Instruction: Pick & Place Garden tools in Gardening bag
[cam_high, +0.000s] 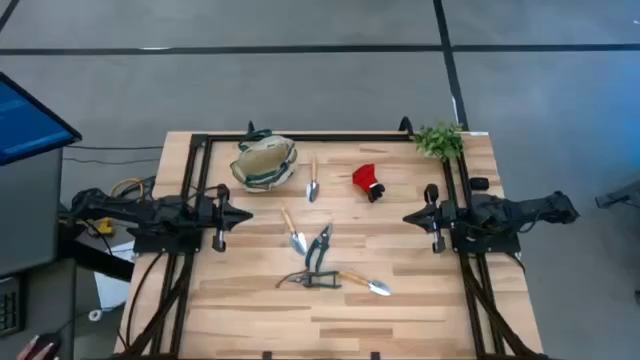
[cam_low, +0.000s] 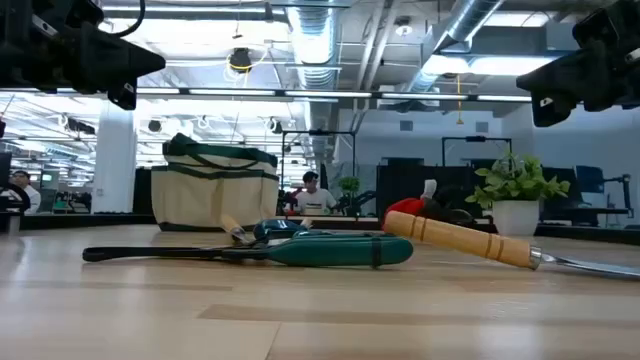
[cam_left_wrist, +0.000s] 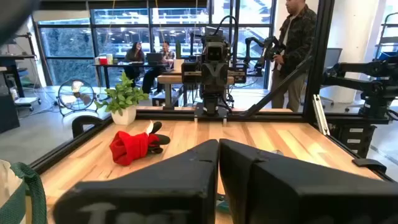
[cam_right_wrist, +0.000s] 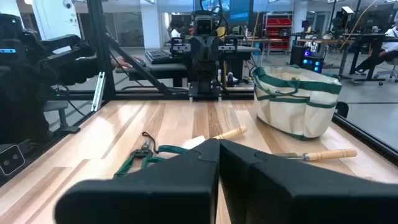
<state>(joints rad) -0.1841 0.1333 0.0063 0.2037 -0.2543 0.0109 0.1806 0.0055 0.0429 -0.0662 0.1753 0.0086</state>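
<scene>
The beige bag with green trim (cam_high: 265, 162) stands upright at the table's far left; it also shows in the right wrist view (cam_right_wrist: 298, 102). A small wooden-handled trowel (cam_high: 312, 183) lies beside it. The red glove (cam_high: 368, 181) lies right of that. Another trowel (cam_high: 293, 230), the pruning shears (cam_high: 320, 245), a green-handled tool (cam_high: 308, 279) and a third trowel (cam_high: 365, 284) lie flat at mid table. My left gripper (cam_high: 245, 215) hovers shut at the left, above the table. My right gripper (cam_high: 408, 216) hovers shut at the right.
A potted leafy plant (cam_high: 440, 140) stands at the far right corner. A black frame rail (cam_high: 300, 138) runs along the far edge and down both sides. People sit and stand in the room beyond the table. Bare wood lies toward the near edge (cam_high: 330, 325).
</scene>
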